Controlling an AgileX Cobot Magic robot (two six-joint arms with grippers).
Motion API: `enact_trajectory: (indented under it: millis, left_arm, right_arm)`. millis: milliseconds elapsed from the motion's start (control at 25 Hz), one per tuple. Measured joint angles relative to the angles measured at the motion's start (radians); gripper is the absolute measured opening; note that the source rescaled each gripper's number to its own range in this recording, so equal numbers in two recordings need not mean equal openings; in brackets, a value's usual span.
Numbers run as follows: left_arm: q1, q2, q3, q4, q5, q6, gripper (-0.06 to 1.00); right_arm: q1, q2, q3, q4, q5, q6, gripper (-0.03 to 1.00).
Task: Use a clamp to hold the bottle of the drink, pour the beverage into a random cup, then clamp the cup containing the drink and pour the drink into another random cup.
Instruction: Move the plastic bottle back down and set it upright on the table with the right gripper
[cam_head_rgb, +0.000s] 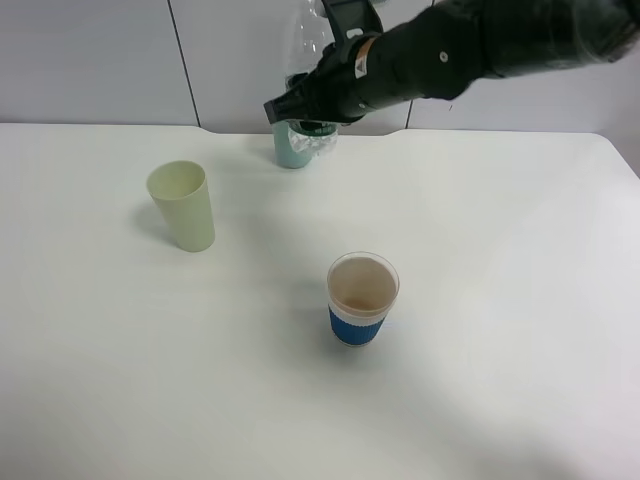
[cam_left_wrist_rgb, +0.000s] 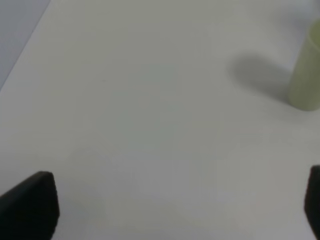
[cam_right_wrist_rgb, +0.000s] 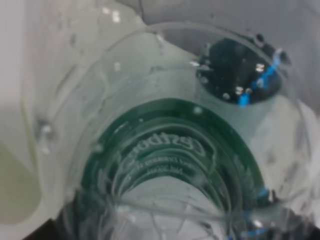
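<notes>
Right claw (cam_head_rgb: 310, 100) pinching bottle (cam_head_rgb: 306, 35), tilted, close by teal tumbler (cam_head_rgb: 289, 153) at far edge of surface (cam_head_rgb: 500, 300). Left claw (cam_left_wrist_rgb: 175, 205) spread, near pale yellow-green tumbler (cam_head_rgb: 182, 205).

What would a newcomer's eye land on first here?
The right fingers clamp the clear bottle, tipped steeply over the teal tumbler at the far edge of the table. Nearer, the pale yellow-green tumbler stands on the left and the blue-sleeved white cup near the middle, both upright.
</notes>
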Motion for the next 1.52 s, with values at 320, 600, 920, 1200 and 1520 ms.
enact_trajectory:
  millis: [320, 600, 920, 1200, 1520]
  left_arm:
    - [0.0, 0.0, 0.0, 0.0, 0.0, 0.0, 1.0]
    - [0.0, 0.0, 0.0, 0.0, 0.0, 0.0, 1.0]
    - [0.0, 0.0, 0.0, 0.0, 0.0, 0.0, 1.0]
    - [0.0, 0.0, 0.0, 0.0, 0.0, 0.0, 1.0]
    - [0.0, 0.0, 0.0, 0.0, 0.0, 0.0, 1.0]
  right_arm:
    - [-0.064, -0.03, 0.282, 0.008, -0.331, -0.075, 0.0]
    - [-0.141, -0.03, 0.399, 0.202, -0.461, -0.141, 0.0]
    - [-0.175, 0.03, 0.415, 0.347, -0.595, -0.355, 0.0]
    - [-0.202, 0.145, 0.415, 0.466, -0.757, -0.393, 0.0]
    - [-0.222, 0.209, 0.415, 0.47, -0.781, -0.397, 0.0]
